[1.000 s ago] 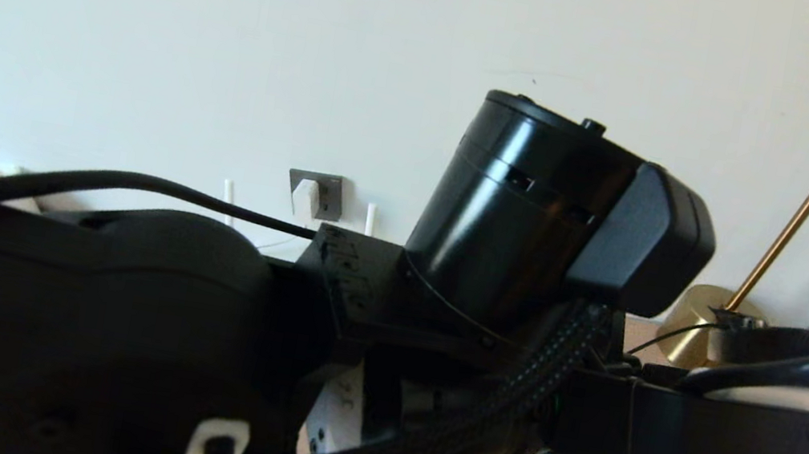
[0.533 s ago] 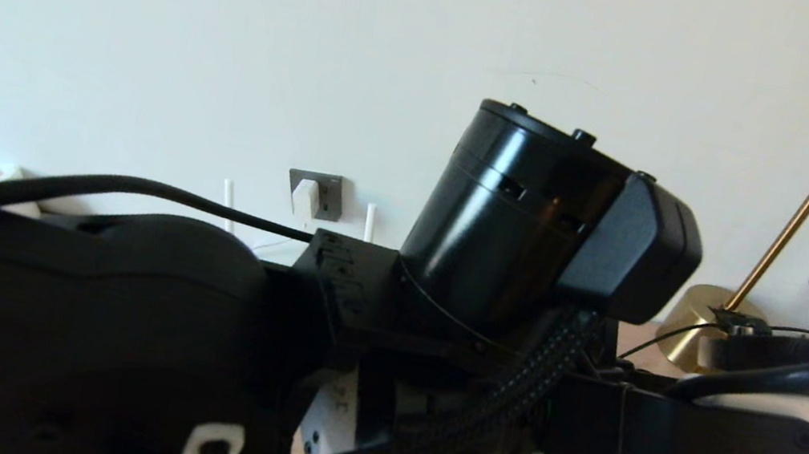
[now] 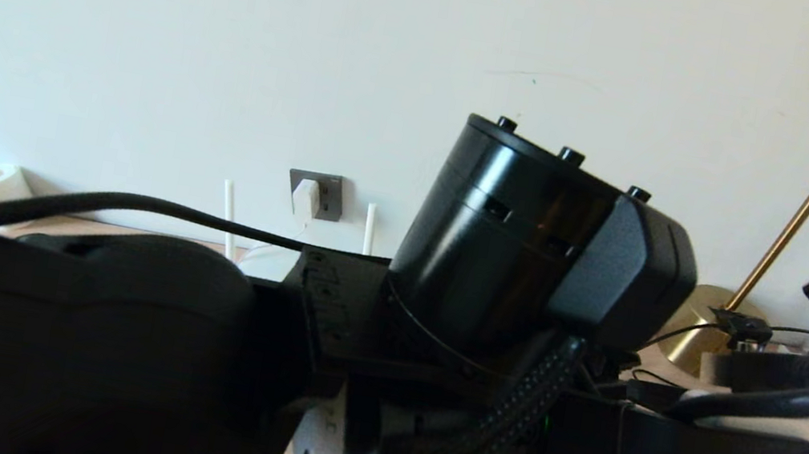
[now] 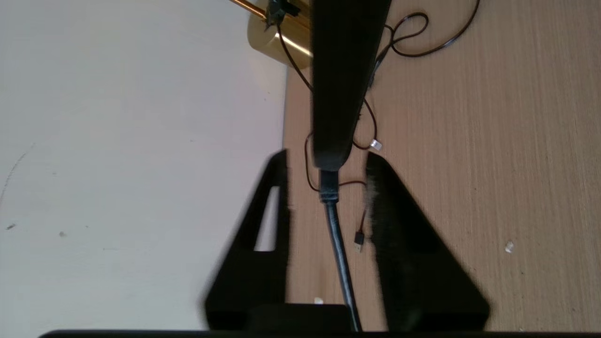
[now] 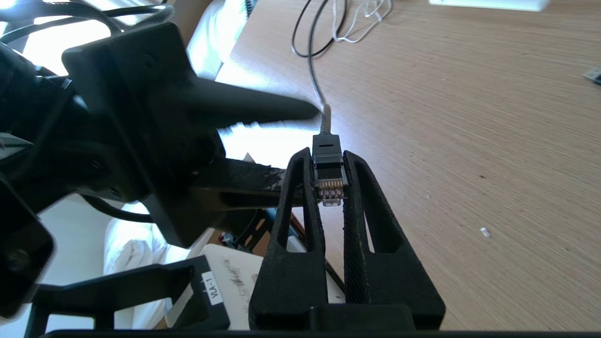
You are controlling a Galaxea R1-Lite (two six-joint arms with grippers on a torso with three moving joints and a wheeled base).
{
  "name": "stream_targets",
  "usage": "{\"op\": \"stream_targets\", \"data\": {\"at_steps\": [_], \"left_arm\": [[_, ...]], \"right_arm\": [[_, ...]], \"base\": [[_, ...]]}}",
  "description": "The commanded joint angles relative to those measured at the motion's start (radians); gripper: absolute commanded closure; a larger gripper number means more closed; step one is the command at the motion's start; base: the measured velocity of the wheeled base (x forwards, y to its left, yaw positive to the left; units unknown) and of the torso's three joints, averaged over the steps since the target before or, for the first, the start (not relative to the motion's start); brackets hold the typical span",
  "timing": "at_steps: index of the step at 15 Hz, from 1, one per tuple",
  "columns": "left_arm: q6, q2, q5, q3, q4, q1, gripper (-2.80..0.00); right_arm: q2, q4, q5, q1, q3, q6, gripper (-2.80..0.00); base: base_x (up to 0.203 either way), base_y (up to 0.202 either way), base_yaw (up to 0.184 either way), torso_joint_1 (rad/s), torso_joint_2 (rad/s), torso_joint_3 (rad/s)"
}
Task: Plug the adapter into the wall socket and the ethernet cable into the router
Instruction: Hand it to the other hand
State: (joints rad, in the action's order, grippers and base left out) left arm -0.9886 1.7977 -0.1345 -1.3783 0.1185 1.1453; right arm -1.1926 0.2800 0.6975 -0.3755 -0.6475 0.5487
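Right wrist view shows your right tool point(image 5: 331, 176) clenched on the clear connector of the thick black ethernet cable point(image 5: 328, 155), held above the wooden bench point(image 5: 469, 141). Your left tool point(image 4: 326, 188) stands released around the cable, fingers apart from it. Expect the connector to twist if the cable drags. The small white cube adapter point(image 3: 306, 198) already sits in the dark grey wall socket point(image 3: 330, 195). Thin black cables point(image 4: 422, 42) and the brass lamp base point(image 4: 277, 35) crowd the bench.
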Motion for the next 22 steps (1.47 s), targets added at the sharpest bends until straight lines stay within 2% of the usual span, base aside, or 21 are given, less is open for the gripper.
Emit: {"op": "stream_targets", "data": {"at_steps": [1, 4, 5, 6, 7, 8, 10, 12, 15, 18, 19, 22], "left_arm": [[-0.007, -0.022, -0.003, 0.009, 0.023, -0.001, -2.8], [-0.019, -0.136, -0.005, 0.108, 0.047, -0.013, -2.8], [-0.027, -0.188, -0.004, 0.14, 0.05, -0.024, -2.8], [-0.036, -0.237, -0.001, 0.17, 0.053, -0.046, -2.8], [-0.051, -0.278, 0.017, 0.207, 0.061, -0.087, -2.8], [-0.075, -0.301, 0.06, 0.25, 0.086, -0.135, -2.8], [-0.114, -0.311, 0.168, 0.331, 0.265, -0.186, -2.8], [-0.132, -0.303, 0.268, 0.409, 0.431, -0.198, -2.8], [-0.192, -0.28, 0.336, 0.439, 0.533, -0.2, -2.8], [-0.211, -0.217, 0.455, 0.432, 0.639, -0.2, -2.8], [-0.23, -0.203, 0.489, 0.438, 0.658, -0.2, -2.8], [-0.239, -0.2, 0.507, 0.502, 0.664, -0.212, -2.8]], "right_arm": [[0.005, 0.002, -0.003, 0.001, 0.004, 0.004, 0.0], [0.014, 0.002, -0.06, 0.003, 0.008, 0.035, 0.0], [0.015, 0.003, -0.064, 0.003, -0.001, 0.088, 0.0], [0.017, 0.008, -0.064, 0.004, -0.017, 0.166, 0.0], [0.017, 0.023, -0.062, 0.004, -0.038, 0.278, 0.0], [0.015, 0.048, -0.058, 0.003, -0.063, 0.394, 0.0], [-0.001, 0.115, -0.026, 0.003, -0.103, 0.61, 0.0], [-0.052, 0.173, 0.012, 0.003, -0.129, 0.735, 0.0], [-0.101, 0.184, 0.029, 0.003, -0.176, 0.904, 0.0], [-0.129, 0.187, 0.13, 0.003, -0.195, 1.034, 0.0], [-0.131, 0.191, 0.148, 0.003, -0.204, 1.047, 0.0], [-0.131, 0.191, 0.245, 0.011, -0.222, 1.069, 0.0]], "base": [[0.0, 0.0, 0.0, 0.0, 0.0, 0.0], [0.0, 0.0, 0.0, 0.0, 0.0, 0.0], [0.0, 0.0, 0.0, 0.0, 0.0, 0.0], [0.0, 0.0, 0.0, 0.0, 0.0, 0.0], [0.0, 0.0, 0.0, 0.0, 0.0, 0.0], [0.0, 0.0, 0.0, 0.0, 0.0, 0.0], [0.0, 0.0, 0.0, 0.0, 0.0, 0.0], [0.0, 0.0, 0.0, 0.0, 0.0, 0.0], [0.0, 0.0, 0.0, 0.0, 0.0, 0.0], [0.0, 0.0, 0.0, 0.0, 0.0, 0.0], [0.0, 0.0, 0.0, 0.0, 0.0, 0.0], [0.0, 0.0, 0.0, 0.0, 0.0, 0.0]]}}
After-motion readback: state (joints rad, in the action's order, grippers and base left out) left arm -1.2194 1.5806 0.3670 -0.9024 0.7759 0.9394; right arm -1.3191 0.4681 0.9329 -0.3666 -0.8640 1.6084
